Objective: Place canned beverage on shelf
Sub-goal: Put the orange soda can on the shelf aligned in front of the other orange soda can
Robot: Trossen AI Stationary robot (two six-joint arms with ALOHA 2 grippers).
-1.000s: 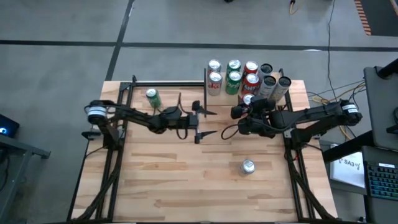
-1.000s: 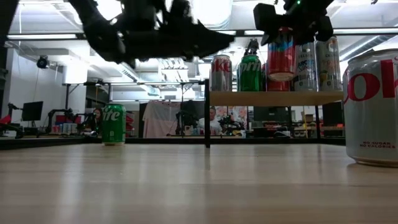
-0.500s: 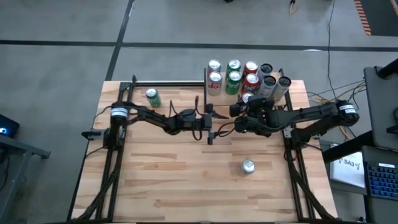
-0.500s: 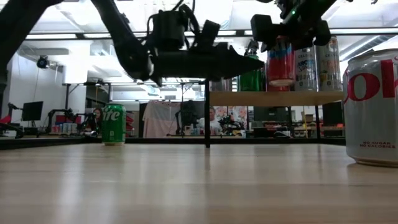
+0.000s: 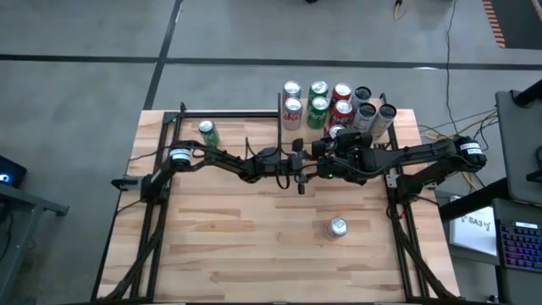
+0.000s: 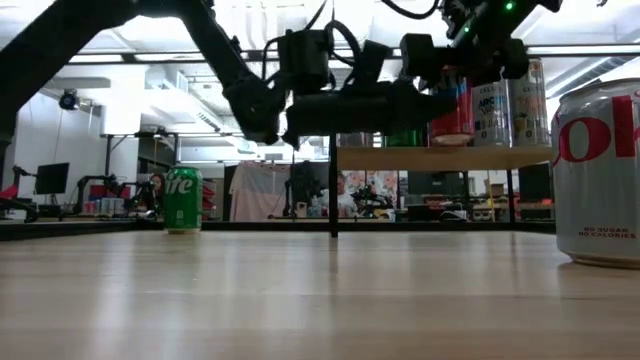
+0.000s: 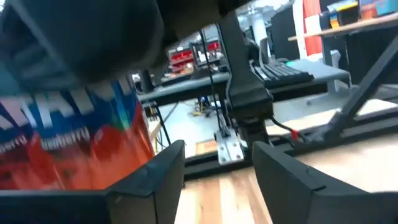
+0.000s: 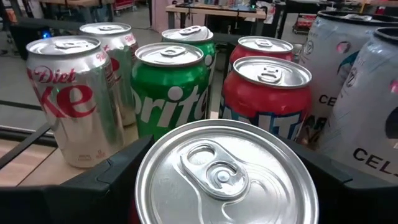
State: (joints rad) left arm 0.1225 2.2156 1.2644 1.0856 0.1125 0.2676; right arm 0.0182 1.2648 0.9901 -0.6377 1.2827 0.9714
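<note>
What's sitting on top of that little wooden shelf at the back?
The shelf carries upright cans: silver Diet Coke, green Sprite, red ones and tall pale ones. The right gripper holds another can, hiding the board's near edge.

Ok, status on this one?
Right gripper shut on red can, raised at shelf front. Left gripper open, close beside it. Shelf cans crowd behind.

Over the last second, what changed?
The left claw swung right across the table toward the right claw, its fingers narrowing on the way; it now sits right beside the red can that the right claw holds by the shelf. The right claw kept its grip and barely moved. The shelf cans, green can and silver can stayed put.
</note>
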